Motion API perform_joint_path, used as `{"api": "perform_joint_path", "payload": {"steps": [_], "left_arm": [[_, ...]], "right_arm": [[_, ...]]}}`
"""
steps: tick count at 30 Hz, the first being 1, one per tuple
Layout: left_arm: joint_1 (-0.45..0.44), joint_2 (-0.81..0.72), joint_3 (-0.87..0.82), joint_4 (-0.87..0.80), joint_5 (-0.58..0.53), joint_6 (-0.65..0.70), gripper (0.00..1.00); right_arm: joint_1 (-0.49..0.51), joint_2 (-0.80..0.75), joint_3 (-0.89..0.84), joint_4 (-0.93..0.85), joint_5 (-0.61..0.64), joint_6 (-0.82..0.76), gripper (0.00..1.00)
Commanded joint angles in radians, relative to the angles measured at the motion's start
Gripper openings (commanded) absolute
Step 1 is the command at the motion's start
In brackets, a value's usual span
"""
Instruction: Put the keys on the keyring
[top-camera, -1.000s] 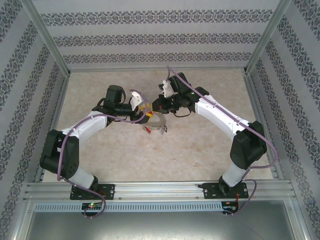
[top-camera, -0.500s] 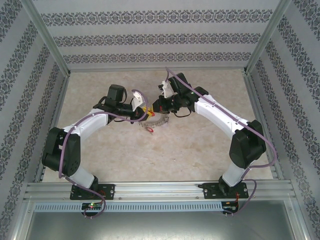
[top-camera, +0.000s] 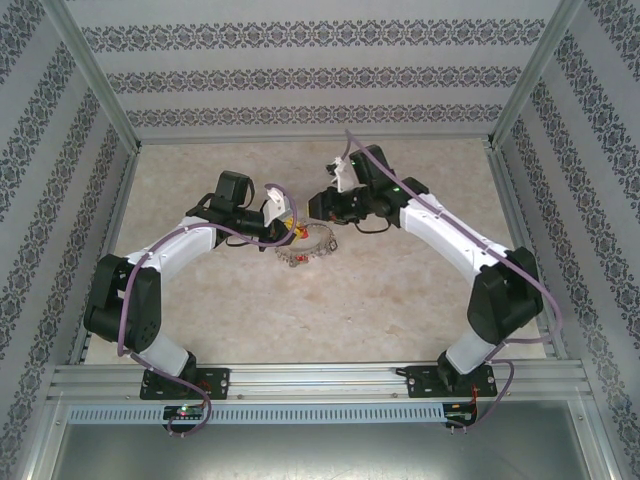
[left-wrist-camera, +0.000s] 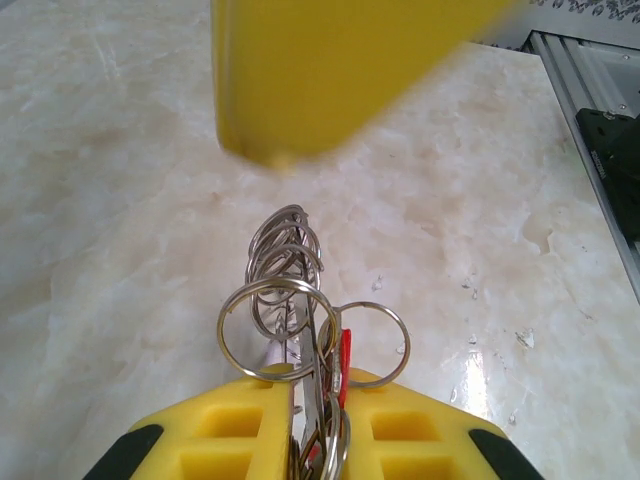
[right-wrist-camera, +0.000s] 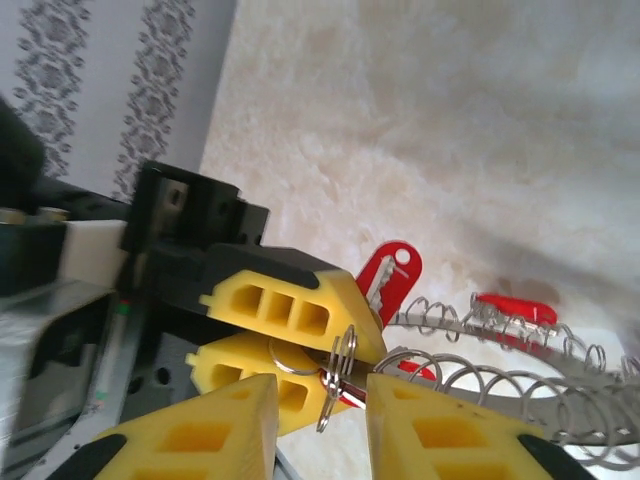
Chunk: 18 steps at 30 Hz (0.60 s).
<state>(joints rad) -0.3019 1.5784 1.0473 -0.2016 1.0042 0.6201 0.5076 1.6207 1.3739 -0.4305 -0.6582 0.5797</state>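
Top ext. view: the left gripper (top-camera: 289, 224) and right gripper (top-camera: 319, 208) are seen tip to tip near the middle of the table (top-camera: 400, 300). The keyring (top-camera: 310, 249) is seen just below them. One end is at the L tips and the rest curves over the table. Red specks of the keys (top-camera: 299, 258) are made out on it. Jaw states can't be told at this res.

L wrist view: the left gripper (left-wrist-camera: 318, 388) is seen pinched nearly closed on the keyring (left-wrist-camera: 284, 296). Small wire loops and a red sliver of a key (left-wrist-camera: 345, 352) are clamped between its yellow pads. Further loops stick out fwd above the table (left-wrist-camera: 120, 200). A blurred yellow pad (left-wrist-camera: 320, 70) is seen close above.

R wrist view: the right gripper (right-wrist-camera: 320, 415) is seen w/ jaws narrowly apart and nothing clamped. One thin loop stands in the gap; whether a pad is touched can't be told. Just beyond, the left gripper (right-wrist-camera: 340, 350) is seen closed on that end of the keyring (right-wrist-camera: 500, 385), whose band w/ its row of loops runs off to the right. One red-headed key (right-wrist-camera: 390, 275) is seen by the L pads, another key (right-wrist-camera: 515, 308) further along the band.
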Motion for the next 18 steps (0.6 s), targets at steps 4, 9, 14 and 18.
{"api": "perform_joint_path", "payload": {"steps": [4,9,14,18], "left_arm": [[-0.011,-0.018,0.027,-0.064,0.088,0.089,0.00],[-0.019,-0.038,0.030,-0.110,0.130,0.155,0.00],[-0.054,-0.027,0.065,-0.231,0.148,0.258,0.00],[-0.070,-0.020,0.083,-0.286,0.168,0.308,0.00]], "right_arm": [[-0.041,-0.162,-0.127,0.142,-0.105,-0.531,0.32],[-0.043,-0.308,-0.356,0.225,-0.097,-1.410,0.35],[-0.055,-0.236,-0.284,0.097,-0.102,-1.834,0.35],[-0.020,-0.206,-0.252,0.070,-0.059,-2.047,0.39]]}}
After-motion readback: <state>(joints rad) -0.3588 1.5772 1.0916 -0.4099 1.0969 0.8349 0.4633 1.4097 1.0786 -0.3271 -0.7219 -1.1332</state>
